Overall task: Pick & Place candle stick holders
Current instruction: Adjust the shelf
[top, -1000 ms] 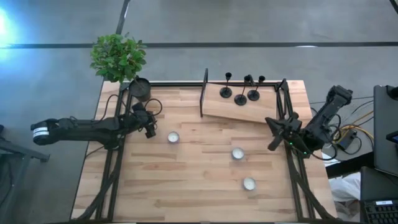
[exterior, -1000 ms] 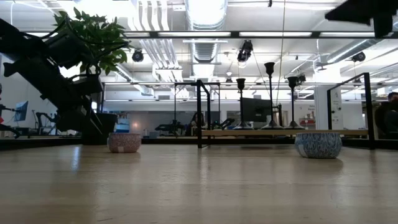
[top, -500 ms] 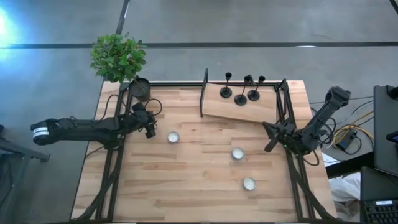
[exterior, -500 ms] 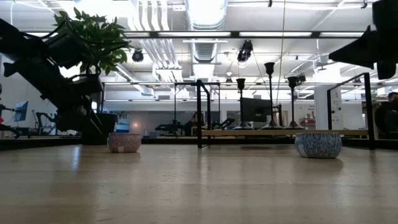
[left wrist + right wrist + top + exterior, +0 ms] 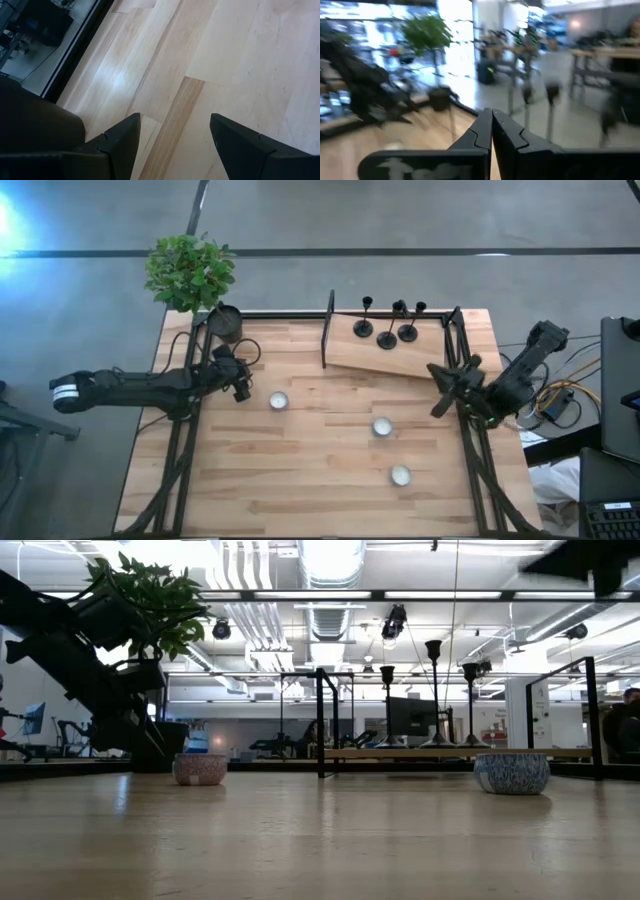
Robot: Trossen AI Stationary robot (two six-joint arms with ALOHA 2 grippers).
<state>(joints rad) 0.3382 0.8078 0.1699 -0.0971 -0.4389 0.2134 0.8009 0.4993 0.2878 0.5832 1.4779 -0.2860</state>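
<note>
While the right gripper (image 5: 437,388) hangs above the right edge of the desk (image 5: 330,480), its jaws are pressed together with nothing between them; the right wrist view shows the two fingers (image 5: 485,131) meeting along a single seam. The three candle stick holders (image 5: 387,330) stand upright on a raised wooden board (image 5: 385,358) at the far side of the desk, close together in a cluster, ahead of and to one side of these jaws and apart from them. In the low view their stems and cups (image 5: 433,690) rise above the board.

The left gripper (image 5: 243,391) is held over the left part of the desk, its jaws apart and empty; the left wrist view shows only bare wood between the fingers (image 5: 120,140). The holders are well away from these jaws, across the desk.

Three small round white candles lie on the desk: one (image 5: 278,401) just beside the left jaws, one (image 5: 381,426) near the right jaws, one (image 5: 400,475) nearer the front edge. A potted plant (image 5: 190,272) stands at the far left corner.
</note>
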